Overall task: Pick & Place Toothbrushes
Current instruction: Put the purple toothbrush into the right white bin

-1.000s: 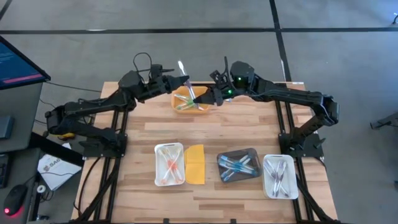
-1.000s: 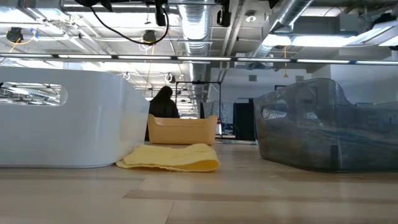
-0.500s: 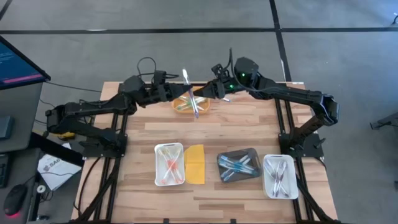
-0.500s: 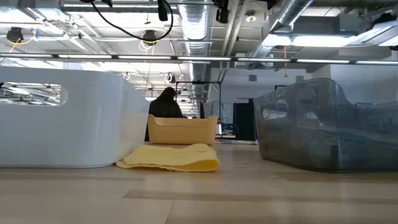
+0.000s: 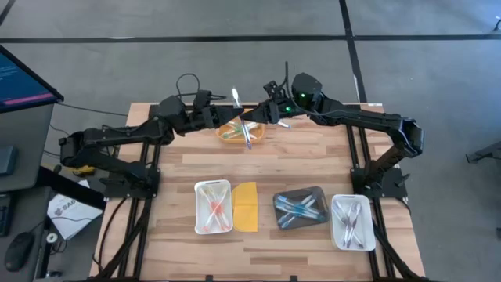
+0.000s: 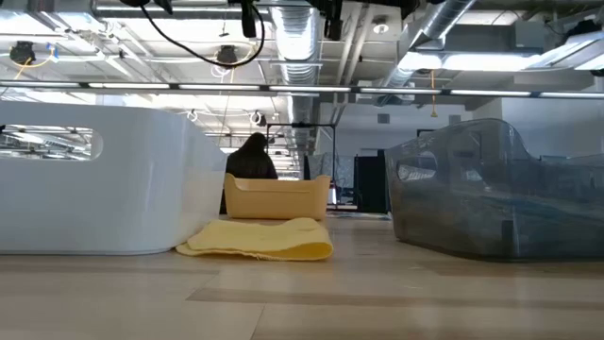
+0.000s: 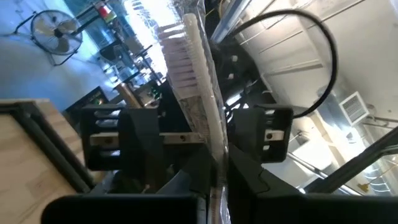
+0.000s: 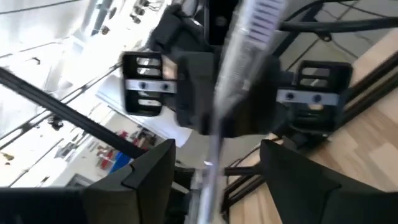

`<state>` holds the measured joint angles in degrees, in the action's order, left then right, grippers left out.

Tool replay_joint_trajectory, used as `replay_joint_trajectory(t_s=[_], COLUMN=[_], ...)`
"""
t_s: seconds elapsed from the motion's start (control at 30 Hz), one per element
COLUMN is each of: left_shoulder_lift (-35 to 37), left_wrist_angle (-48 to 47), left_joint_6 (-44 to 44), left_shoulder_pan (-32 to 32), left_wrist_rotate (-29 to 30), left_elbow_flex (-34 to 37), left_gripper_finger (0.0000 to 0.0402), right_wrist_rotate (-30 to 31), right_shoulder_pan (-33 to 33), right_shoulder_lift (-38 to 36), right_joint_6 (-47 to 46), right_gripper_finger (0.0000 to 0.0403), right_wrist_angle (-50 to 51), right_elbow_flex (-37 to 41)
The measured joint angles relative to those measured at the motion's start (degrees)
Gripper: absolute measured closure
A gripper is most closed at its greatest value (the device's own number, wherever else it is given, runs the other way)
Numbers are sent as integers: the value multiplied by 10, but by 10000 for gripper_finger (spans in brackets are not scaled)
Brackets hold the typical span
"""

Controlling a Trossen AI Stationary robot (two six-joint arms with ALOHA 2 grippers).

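Observation:
A clear toothbrush [image 5: 246,138] with white bristles [image 7: 179,53] hangs in the air above the orange tray [image 5: 228,133] at the table's far middle, with my left gripper [image 5: 233,119] shut on it. More toothbrushes lie in that tray. My right gripper [image 5: 264,116] faces the left one from the right. It is open, its fingers [image 8: 152,177] standing on either side of the toothbrush [image 8: 239,56] without touching it. My left gripper pinches the toothbrush's handle [image 7: 214,163] between its two fingers, about midway along it. The fingers come roughly level from the table's left and lie across the brush. The brush is lifted clear, its bristle end pointing to the far edge and its other end over the orange tray.
Along the near edge stand a white tray [image 5: 213,207] with pink and orange brushes, a flat yellow cloth [image 5: 246,207], a dark clear tray [image 5: 300,209] with blue brushes and a white tray [image 5: 351,222] with pale ones. A person [image 6: 250,165] stands far behind the table.
My right gripper has opened and let go of the clear toothbrush, then drawn back a little toward the far edge. My left gripper has stayed shut on the brush and shifted slightly toward the near edge with it.

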<state>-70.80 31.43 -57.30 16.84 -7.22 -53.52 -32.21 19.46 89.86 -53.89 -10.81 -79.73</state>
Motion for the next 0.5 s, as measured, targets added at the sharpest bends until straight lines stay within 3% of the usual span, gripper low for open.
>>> replay_joint_trajectory(t_s=[0.3, 0.5], left_shoulder_lift=[-4, -4], left_wrist_angle=[4, 4], left_joint_6=[0, 0], left_shoulder_pan=[0, 0], left_wrist_rotate=[3, 3], left_elbow_flex=[-1, -1], left_gripper_finger=[388, 388], right_wrist_rotate=[-9, -25], right_shoulder_pan=[-2, -3], right_shoulder_lift=[13, 13], right_joint_6=[3, 2], right_gripper_finger=[194, 253], right_wrist_angle=[-17, -10], right_elbow_flex=[0, -1])
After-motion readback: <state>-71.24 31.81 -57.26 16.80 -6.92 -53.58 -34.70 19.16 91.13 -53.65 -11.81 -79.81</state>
